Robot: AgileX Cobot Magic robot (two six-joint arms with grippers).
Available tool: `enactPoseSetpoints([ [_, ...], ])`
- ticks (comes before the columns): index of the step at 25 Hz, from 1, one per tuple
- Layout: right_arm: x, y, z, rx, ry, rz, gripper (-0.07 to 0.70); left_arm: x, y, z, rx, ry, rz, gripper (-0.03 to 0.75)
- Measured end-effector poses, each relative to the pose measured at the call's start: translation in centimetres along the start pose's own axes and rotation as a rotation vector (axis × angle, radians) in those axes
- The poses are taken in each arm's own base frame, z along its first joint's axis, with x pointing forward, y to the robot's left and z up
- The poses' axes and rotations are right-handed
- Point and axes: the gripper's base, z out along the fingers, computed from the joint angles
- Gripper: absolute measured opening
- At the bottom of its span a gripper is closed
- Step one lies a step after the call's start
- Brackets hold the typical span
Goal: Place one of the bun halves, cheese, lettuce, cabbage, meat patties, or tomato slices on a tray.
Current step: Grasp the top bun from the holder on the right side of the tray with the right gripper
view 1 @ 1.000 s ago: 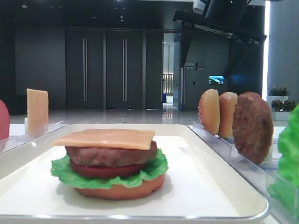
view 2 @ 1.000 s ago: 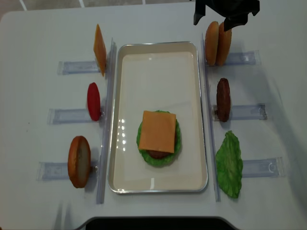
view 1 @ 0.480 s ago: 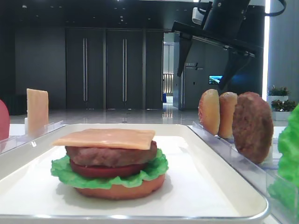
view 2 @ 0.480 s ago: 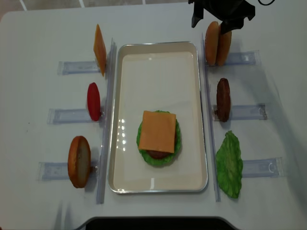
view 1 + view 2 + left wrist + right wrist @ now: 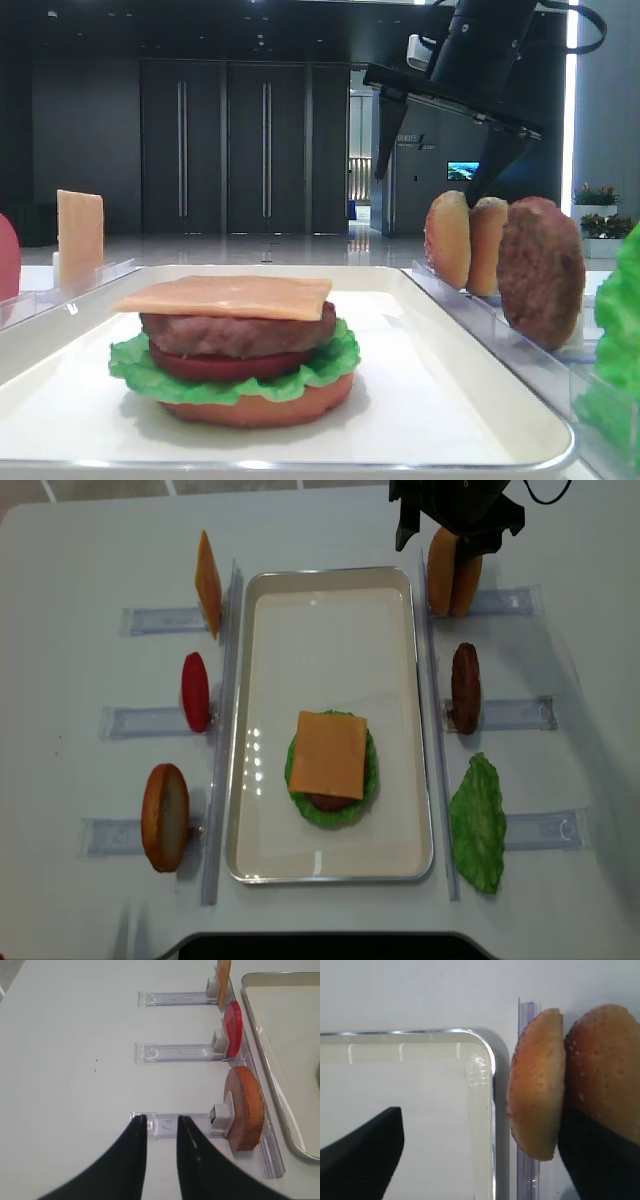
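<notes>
The black right gripper hangs at about 1 o'clock in the overhead view, above the far right end of the large shallow white rectangular tray. Its jaws stand wide apart, one over the tray's corner and the other over the outer of the two domed golden-tan bun halves, which stand on edge, touching each other, in a narrow clear plastic rack just beside the tray. From the right wrist camera only the two dark jaw tips show, cut off by the lower edge; the right one hides the lower part of the outer bun, and whether it touches the bun cannot be told.

At 6 o'clock on the tray sits a stack: a thin square pale orange cheese slice on a thick dark-brown meat patty, a dark-red tomato slice, a bright green ruffled lettuce leaf and a flat reddish-brown bottom bun. From overhead the cheese covers nearly all of this.

At 3 o'clock another brown patty stands in a rack; at 5 o'clock a second green leaf lies beside the tray.

The black left gripper, seen only in its wrist camera, hovers over the white table with its jaws a narrow gap apart and nothing between them.
</notes>
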Motion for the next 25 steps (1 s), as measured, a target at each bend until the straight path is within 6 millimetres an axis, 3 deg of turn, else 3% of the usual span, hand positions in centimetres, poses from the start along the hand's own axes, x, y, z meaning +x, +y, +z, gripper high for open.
enactPoseSetpoints([
  [25, -0.3, -0.55, 0.86, 0.043, -0.021, -0.028, 0.591, 0.0, 0.0, 0.0, 0.0, 0.0, 0.0, 0.158],
])
